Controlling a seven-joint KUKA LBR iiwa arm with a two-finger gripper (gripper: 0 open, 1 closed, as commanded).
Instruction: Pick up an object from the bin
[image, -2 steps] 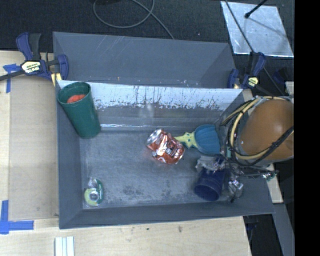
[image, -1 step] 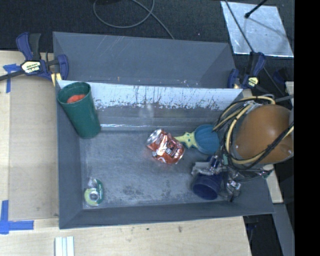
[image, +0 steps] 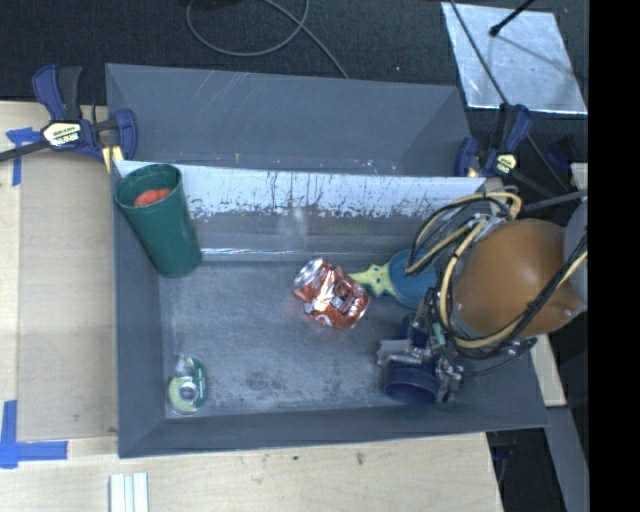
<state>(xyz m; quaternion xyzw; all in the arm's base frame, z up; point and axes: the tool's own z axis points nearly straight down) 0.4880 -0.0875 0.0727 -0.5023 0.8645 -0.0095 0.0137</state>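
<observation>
Far left, in the back-left corner of the grey bin (image: 260, 375): a dark green plastic cup (image: 168, 235), mouth up, close to the side wall, with something orange-red (image: 150, 196) sitting inside. No print seen on its side.

Nearer the front-left corner, on the bin floor: a small tape roll (image: 187, 386), pale green and white, lying flat, well apart from everything else. Nothing readable on it.

Around the middle: a crushed can (image: 330, 293), red and silver, its printed label crumpled and beyond reading.

Just to the right, close beside the can: a toy-like piece (image: 392, 283) with a yellow-green end and a blue body, its right part hidden under looping cables (image: 450, 225).

Farther right: the gripper (image: 420, 365), low in the front-right part of the bin, below the rounded orange cover (image: 515, 280). Right at it, near the front wall: a dark blue rounded thing (image: 403, 386), perhaps a small cup or cap, resting on the floor and partly covered by the tool. Released, clenched or grasping: cannot tell from this angle.
</observation>
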